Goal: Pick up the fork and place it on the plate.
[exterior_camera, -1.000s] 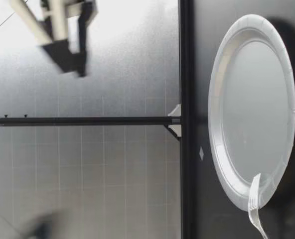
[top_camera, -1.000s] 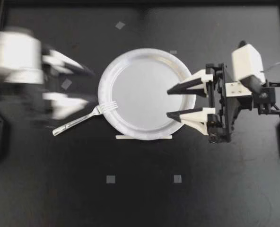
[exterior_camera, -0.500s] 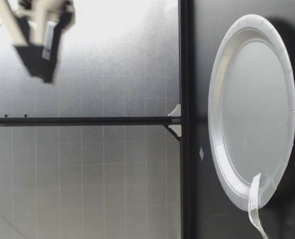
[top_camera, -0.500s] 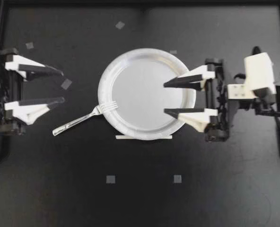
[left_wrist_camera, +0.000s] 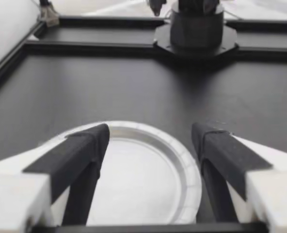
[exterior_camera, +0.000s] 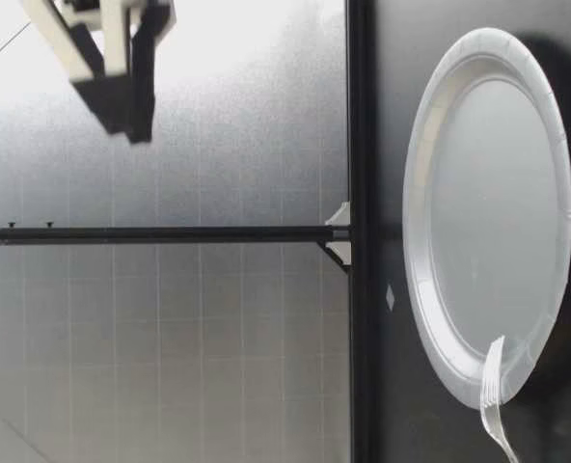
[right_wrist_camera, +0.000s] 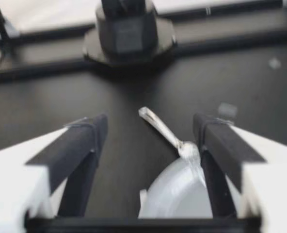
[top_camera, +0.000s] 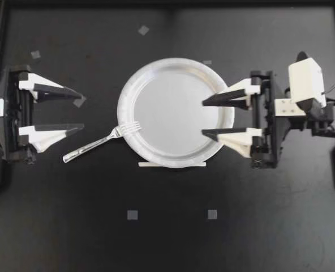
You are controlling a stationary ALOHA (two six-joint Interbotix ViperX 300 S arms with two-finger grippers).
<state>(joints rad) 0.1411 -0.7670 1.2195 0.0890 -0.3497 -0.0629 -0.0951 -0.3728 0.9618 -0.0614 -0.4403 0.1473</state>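
A white paper plate [top_camera: 173, 73] lies mid-table. The metal fork [top_camera: 94, 145] rests on the black table at the plate's lower left, its tines on the rim. My left gripper [top_camera: 81, 111] is open, left of the plate and high above the table. My right gripper [top_camera: 203, 119] is open over the plate's right part. In the right wrist view the fork [right_wrist_camera: 161, 128] and plate [right_wrist_camera: 175, 196] lie ahead between the open fingers. The left wrist view shows the plate [left_wrist_camera: 184, 160] ahead, no fork. In the low view the fork [exterior_camera: 492, 397] leans on the plate [exterior_camera: 421, 207]; a gripper [exterior_camera: 112, 72] hangs high above the table.
A pale strip [top_camera: 172, 164] lies along the plate's near edge. Small grey tape squares [top_camera: 132, 215] [top_camera: 212, 214] [top_camera: 144, 30] dot the table. A black frame borders the table. The other arm's base [left_wrist_camera: 197, 29] [right_wrist_camera: 129, 34] stands at the far edge in each wrist view.
My left arm, blurred in motion a second ago, pulled back to the left and has settled. My right gripper shifted slightly over the plate. Fork and plate have not moved.
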